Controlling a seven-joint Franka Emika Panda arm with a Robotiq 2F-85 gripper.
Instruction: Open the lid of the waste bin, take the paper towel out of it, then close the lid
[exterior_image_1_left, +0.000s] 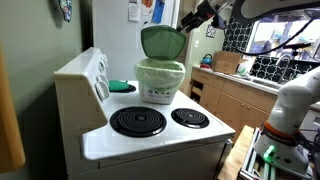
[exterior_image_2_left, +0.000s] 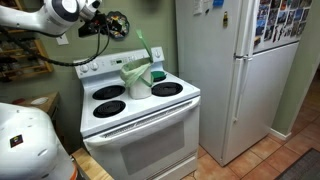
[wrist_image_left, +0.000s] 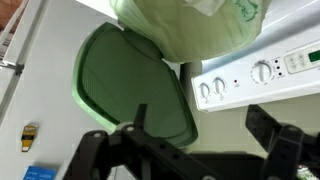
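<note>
The waste bin (exterior_image_1_left: 160, 82) stands at the back of the white stove between the burners, with its pale green liner showing at the rim; it also shows in an exterior view (exterior_image_2_left: 137, 82) and in the wrist view (wrist_image_left: 190, 28). Its dark green lid (exterior_image_1_left: 162, 42) is tipped up and stands open above the rim, and it fills the middle left of the wrist view (wrist_image_left: 128, 88). My gripper (exterior_image_1_left: 196, 17) hangs in the air beside the raised lid, apart from it. In the wrist view the gripper (wrist_image_left: 205, 125) is open with nothing between the fingers. The paper towel is visible inside the bin.
A flat bright-green object (exterior_image_1_left: 122, 86) lies on the stove by the control panel (wrist_image_left: 250, 75). Black burners (exterior_image_1_left: 137, 121) sit in front of the bin. A white fridge (exterior_image_2_left: 235, 70) stands beside the stove, and wooden cabinets (exterior_image_1_left: 235, 95) with clutter stand beyond it.
</note>
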